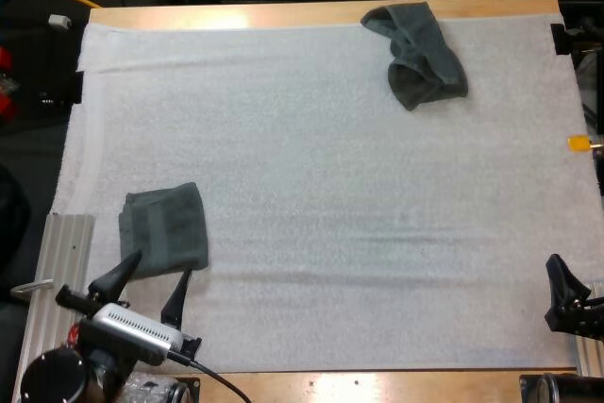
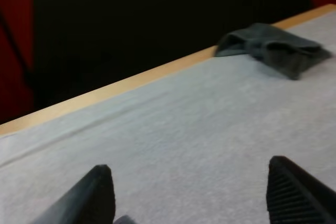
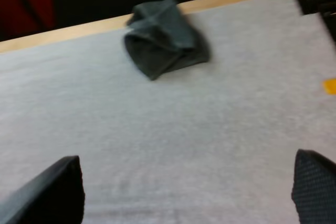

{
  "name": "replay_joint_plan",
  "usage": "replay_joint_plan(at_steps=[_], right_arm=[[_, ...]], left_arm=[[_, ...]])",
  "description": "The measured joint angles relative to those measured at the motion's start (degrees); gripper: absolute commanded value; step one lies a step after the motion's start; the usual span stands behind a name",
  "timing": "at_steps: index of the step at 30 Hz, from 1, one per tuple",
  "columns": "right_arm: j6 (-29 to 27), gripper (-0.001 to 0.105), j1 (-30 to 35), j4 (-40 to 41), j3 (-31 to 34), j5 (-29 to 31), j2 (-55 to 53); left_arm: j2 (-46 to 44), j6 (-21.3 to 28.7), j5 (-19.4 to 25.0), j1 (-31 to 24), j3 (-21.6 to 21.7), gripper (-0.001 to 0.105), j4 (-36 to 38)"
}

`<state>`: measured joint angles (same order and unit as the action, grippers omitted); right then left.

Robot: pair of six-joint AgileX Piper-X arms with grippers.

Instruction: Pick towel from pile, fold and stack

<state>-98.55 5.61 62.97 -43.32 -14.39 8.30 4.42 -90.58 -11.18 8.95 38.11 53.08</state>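
Seen from behind the arms, with 12 o'clock at the far side of the desk (image 1: 311,12). The crumpled towel (image 1: 417,54) lies at about 1 o'clock on the white mat (image 1: 330,205), bunched and doubled over itself, its far lobe reaching the wooden strip of the desk. The folded towel (image 1: 166,226) sits flat at about 8 o'clock, well apart from it. The left pincer (image 1: 160,265) is at 7 o'clock, its two black fingers spread with their tips high above the desk, only appearing to meet the folded towel's near edge; its own camera shows the fingers wide apart over bare mat, nothing between them. The right pincer (image 1: 566,294) is at 4 o'clock by the desk's edge, also spread and empty, with the crumpled towel (image 3: 163,38) far ahead of it. My read is that one towel is folded and the crumpled one is next to be picked. Risks as I judge them: the crumpled towel is so near the far edge that a low, forward approach could shove it off the desk. Pinching the bunched part could catch several layers, so the towel would lift as a lump and not open out. A low sideways or forward move by the left pincer could catch the folded towel's edge and drag the fold open.
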Motion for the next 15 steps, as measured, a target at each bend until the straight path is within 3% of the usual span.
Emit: replay_joint_plan(at_steps=[10, 15], right_arm=[[0.00, 0.078, 0.00, 2.97, -12.81, -14.85, 9.01], [0.00, 0.078, 0.00, 3.65, -16.78, -16.93, 12.74]], left_arm=[[12.99, 0.00, -1.78, 9.07, 10.74, 0.059, 0.00], [17.42, 0.00, -3.02, 10.49, 13.14, 0.059, -0.06]])
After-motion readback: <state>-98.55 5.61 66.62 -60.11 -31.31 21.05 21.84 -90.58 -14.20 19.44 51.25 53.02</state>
